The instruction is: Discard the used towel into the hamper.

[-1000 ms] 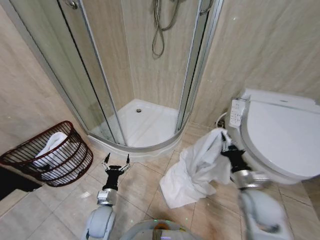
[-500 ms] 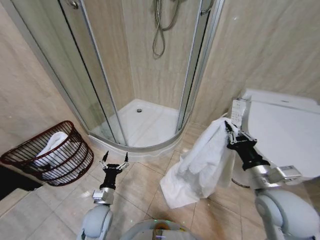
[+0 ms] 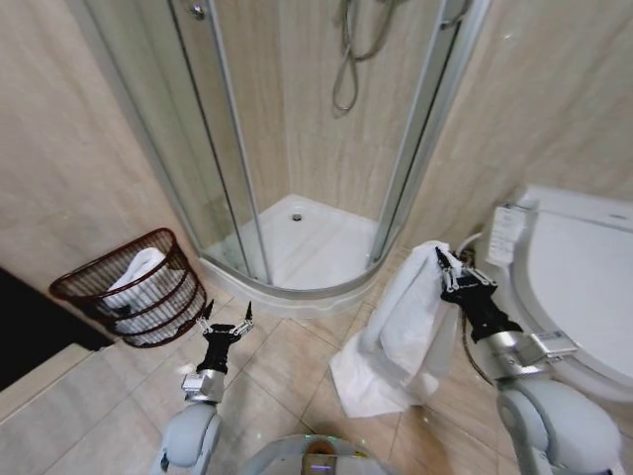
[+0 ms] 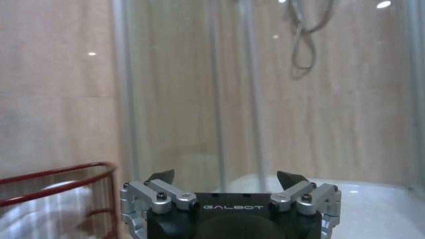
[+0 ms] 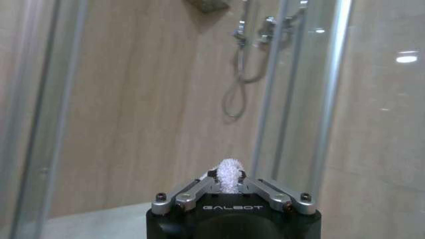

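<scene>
Right gripper [image 3: 442, 263] was clenched on a top fold of the white towel [image 3: 396, 336]; the right wrist view showed a tuft of towel [image 5: 230, 175] pinched between the closed fingers [image 5: 192, 193]. Most of the cloth hung below the fingers, and its bottom edge looked to be on or very near the floor tiles [image 3: 287, 366]. The toilet [image 3: 584, 287] sat just to the right of the fingers. The hamper [image 3: 134, 287] stood well apart to the left, against the wall beside the shower door [image 3: 213, 148], with some white cloth already inside.

Left gripper [image 3: 226, 317] hovered low, near the hamper, fingers [image 4: 161, 176] spread and grasping nothing; the hamper rim [image 4: 53, 174] showed to one side of them.

Step in hand, as judged: carrying the towel across to the hamper. To do it well: keep the pinch tight, lift high enough that the trailing end clears the floor and the hamper rim, centre the fingers over the opening before releasing, and keep the swing clear of the left arm.
</scene>
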Motion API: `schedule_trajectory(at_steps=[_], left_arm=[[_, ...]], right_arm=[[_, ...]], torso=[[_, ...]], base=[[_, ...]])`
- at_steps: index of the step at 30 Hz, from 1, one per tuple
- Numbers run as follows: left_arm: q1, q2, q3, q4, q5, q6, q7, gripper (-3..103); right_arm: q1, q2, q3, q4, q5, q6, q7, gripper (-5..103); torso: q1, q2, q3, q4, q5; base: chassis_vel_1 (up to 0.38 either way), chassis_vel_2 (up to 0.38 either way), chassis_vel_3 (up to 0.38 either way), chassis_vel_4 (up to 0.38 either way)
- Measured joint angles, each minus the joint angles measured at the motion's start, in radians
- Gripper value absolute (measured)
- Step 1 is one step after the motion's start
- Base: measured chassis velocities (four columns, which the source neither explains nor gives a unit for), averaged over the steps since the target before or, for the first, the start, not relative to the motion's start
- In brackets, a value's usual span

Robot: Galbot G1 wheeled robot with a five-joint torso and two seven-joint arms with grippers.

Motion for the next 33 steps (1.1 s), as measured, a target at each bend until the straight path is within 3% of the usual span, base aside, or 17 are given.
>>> schedule_trajectory(at_steps=[18, 33], left_arm=[[0.017, -0.012, -0.004, -0.017, 0.009, -0.016, 0.003, 100], [0.01, -0.009, -0.005, 0.002, 0.005, -0.03, 0.006, 100]], right_arm=[[-0.012, -0.009, 0.069, -0.002, 0.058, 0.018, 0.006, 5], [-0.003, 0.002, 0.038, -0.003, 0.045, 0.02, -0.006, 5]], torso=[[0.0, 0.0, 0.0, 0.0, 0.0002], [0.0, 0.0, 0.0, 0.0, -0.0001]], base=[[0.128, 0.119, 0.13, 0.12], [0.114, 0.117, 0.119, 0.125]])
